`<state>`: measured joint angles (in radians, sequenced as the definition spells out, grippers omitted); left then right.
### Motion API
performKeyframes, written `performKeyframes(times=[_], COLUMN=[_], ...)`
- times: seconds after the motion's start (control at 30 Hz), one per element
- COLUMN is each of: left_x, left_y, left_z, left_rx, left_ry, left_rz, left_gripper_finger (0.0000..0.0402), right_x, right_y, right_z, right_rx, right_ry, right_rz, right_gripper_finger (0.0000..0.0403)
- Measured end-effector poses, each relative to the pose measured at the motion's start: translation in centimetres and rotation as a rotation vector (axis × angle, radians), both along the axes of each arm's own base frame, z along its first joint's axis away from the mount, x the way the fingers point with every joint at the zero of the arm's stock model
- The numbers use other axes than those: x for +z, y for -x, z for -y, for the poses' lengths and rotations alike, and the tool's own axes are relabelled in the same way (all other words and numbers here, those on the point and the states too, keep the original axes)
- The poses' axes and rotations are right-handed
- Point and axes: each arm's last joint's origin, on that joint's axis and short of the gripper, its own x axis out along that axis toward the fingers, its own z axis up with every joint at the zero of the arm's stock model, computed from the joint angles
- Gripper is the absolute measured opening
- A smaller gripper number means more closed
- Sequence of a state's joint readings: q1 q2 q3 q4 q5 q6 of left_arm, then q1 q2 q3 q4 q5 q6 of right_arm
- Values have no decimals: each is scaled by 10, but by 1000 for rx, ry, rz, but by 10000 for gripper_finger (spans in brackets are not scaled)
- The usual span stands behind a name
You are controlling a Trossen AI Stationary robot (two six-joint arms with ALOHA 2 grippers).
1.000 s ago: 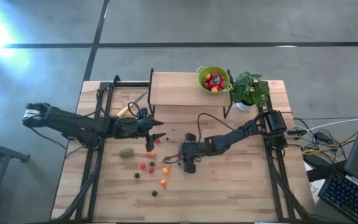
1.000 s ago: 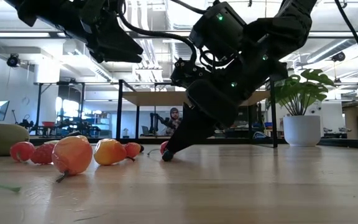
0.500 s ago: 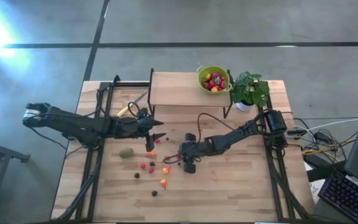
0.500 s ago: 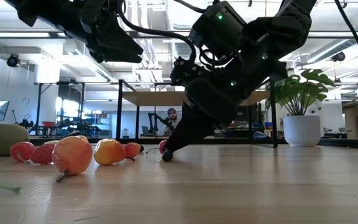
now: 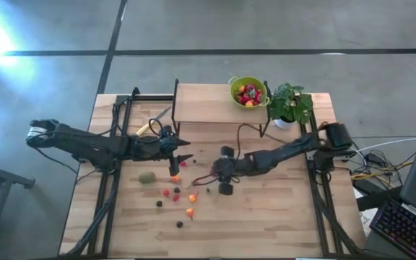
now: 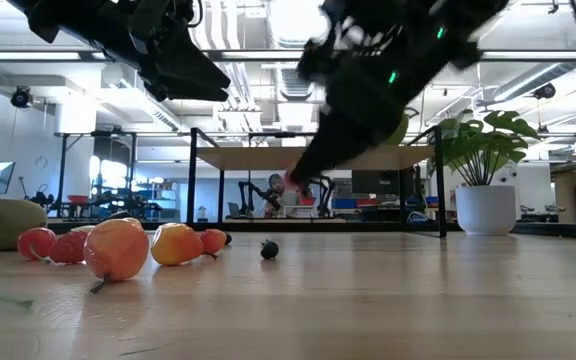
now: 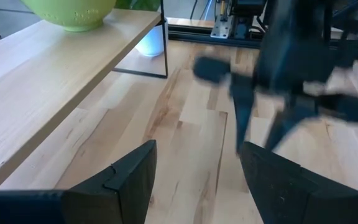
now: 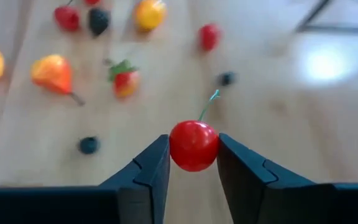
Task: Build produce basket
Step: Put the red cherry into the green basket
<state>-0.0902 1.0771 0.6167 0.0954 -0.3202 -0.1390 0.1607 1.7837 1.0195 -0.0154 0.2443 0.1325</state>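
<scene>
Right wrist view: right claw (image 8: 193, 163) pinches a red cherry (image 8: 193, 145) between its fingers.
High view adds the lime-green basket (image 5: 248, 91) on the shelf, scattered fruit (image 5: 175, 195) on the surface, and the left claw (image 7: 194, 180) apparently open, empty.

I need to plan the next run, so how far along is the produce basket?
Partly done: the green basket on the shelf already holds several fruits. In hand: the right gripper pinches a red cherry above the table. Left: about ten small fruits and the kiwi on the table. The left gripper waits open.
</scene>
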Motion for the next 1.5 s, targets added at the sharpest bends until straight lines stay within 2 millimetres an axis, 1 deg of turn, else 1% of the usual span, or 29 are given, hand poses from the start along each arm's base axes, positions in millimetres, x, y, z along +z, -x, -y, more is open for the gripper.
performKeyframes(times=[0.07,0.17,0.3,0.43,0.53,0.63,0.7,0.8,0.9,1.0,1.17,1.5], left_x=[0,0,0,0,0,0,0,0,0,0,0,0], left_y=[0,0,0,0,0,0,0,0,0,0,0,0], left_z=[0,0,0,0,0,0,0,0,0,0,0,0], left_rx=[0,1,4,6,6,6,6,6,6,6,6,5], left_ry=[0,2,11,16,16,16,17,17,16,17,16,12], left_rz=[1,3,5,6,6,6,6,6,6,6,6,4], left_gripper_finger=[238,238,238,238,238,238,238,238,238,238,238,238], right_x=[21,53,96,132,153,165,169,168,161,151,140,138], right_y=[9,27,54,84,106,126,136,145,147,144,140,139], right_z=[6,21,47,77,98,117,129,146,162,173,182,184], right_rx=[-22,-73,-151,-241,-319,-381,-394,-415,-444,-468,-484,-503], right_ry=[48,108,137,155,175,164,137,96,59,45,33,41], right_rz=[7,21,86,173,235,269,279,272,239,189,129,118], right_gripper_finger=[112,106,110,117,114,110,109,115,116,111,110,154])
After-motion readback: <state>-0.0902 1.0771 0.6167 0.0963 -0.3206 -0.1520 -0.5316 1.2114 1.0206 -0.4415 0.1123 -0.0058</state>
